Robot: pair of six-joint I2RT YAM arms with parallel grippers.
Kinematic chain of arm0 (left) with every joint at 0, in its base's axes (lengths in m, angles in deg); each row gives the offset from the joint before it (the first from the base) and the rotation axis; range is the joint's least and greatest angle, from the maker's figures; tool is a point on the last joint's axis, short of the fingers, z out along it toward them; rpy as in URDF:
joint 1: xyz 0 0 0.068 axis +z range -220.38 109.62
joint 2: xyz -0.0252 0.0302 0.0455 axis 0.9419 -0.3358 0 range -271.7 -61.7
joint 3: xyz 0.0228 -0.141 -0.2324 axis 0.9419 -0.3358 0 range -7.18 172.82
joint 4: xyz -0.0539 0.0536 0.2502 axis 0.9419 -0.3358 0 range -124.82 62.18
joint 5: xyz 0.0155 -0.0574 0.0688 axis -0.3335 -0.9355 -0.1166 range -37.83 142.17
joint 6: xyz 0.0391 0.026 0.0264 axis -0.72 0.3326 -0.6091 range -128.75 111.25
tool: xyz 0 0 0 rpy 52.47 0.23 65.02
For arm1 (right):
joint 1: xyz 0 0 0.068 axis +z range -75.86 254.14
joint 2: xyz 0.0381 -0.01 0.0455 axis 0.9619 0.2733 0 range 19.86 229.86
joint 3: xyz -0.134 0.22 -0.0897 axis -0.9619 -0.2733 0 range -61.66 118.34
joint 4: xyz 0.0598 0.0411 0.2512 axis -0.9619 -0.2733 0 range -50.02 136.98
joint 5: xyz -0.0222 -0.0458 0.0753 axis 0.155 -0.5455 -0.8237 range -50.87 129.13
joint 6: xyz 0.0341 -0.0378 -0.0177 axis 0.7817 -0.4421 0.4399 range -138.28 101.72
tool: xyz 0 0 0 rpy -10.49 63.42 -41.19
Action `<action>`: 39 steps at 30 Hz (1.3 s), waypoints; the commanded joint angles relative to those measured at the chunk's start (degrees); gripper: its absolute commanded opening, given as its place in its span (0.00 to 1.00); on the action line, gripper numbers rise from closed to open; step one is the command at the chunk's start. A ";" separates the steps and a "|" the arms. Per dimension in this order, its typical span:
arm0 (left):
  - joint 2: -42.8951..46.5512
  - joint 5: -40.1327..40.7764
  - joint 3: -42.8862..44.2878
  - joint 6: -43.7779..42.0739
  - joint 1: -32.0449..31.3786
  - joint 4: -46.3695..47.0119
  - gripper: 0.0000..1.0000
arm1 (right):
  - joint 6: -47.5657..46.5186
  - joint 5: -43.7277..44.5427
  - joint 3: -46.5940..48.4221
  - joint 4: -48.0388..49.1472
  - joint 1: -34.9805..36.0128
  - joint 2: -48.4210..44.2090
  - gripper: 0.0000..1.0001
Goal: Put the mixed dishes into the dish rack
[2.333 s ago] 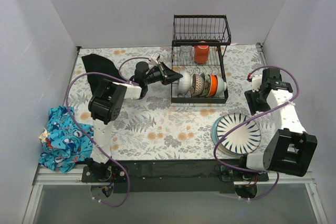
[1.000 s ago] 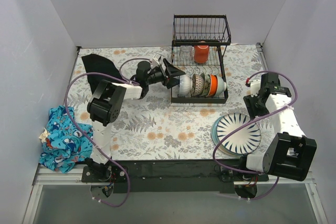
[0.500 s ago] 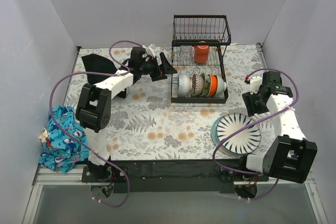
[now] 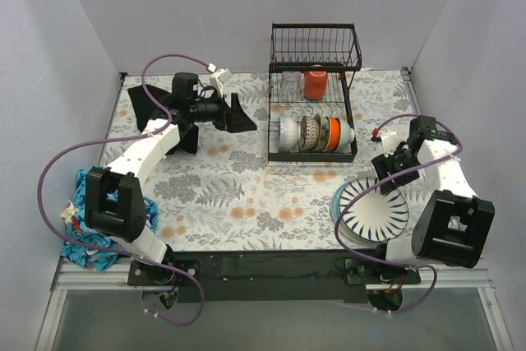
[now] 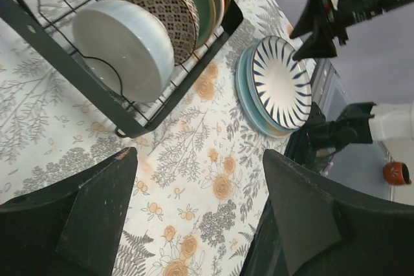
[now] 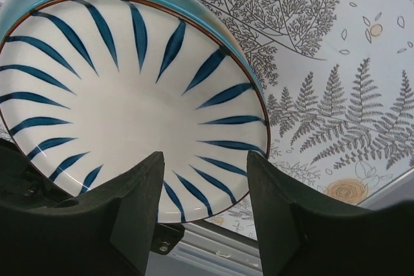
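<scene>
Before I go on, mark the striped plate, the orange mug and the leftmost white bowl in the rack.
striped plate (image 6: 123,101), right wrist view, the white centre of its face.
orange mug (image 4: 315,85), top external view, its orange side.
white bowl (image 5: 129,50), left wrist view, its rounded outer side.

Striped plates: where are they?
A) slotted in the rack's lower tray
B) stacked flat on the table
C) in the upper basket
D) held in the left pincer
B: the striped plates lie stacked on the table outside the dish rack, by the open right pincer.
</scene>
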State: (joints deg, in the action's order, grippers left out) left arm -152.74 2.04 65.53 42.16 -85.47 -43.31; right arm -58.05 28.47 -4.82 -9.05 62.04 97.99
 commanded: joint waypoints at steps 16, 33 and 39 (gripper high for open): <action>-17.93 -0.32 28.61 -16.90 -2.57 -21.34 0.74 | -19.20 -2.27 1.44 -0.75 -1.44 13.81 0.37; -33.05 -8.31 49.99 -18.93 -15.13 -18.81 0.79 | -21.83 -10.52 10.05 -1.36 -1.09 2.40 0.01; -34.72 -9.20 49.29 -18.58 -22.96 -10.12 0.81 | -28.95 -14.57 5.67 -1.36 -1.00 -6.30 0.01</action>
State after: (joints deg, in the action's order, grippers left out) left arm -186.91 -4.43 113.35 24.04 -104.14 -60.86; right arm -78.44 19.45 2.28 -8.81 60.71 97.62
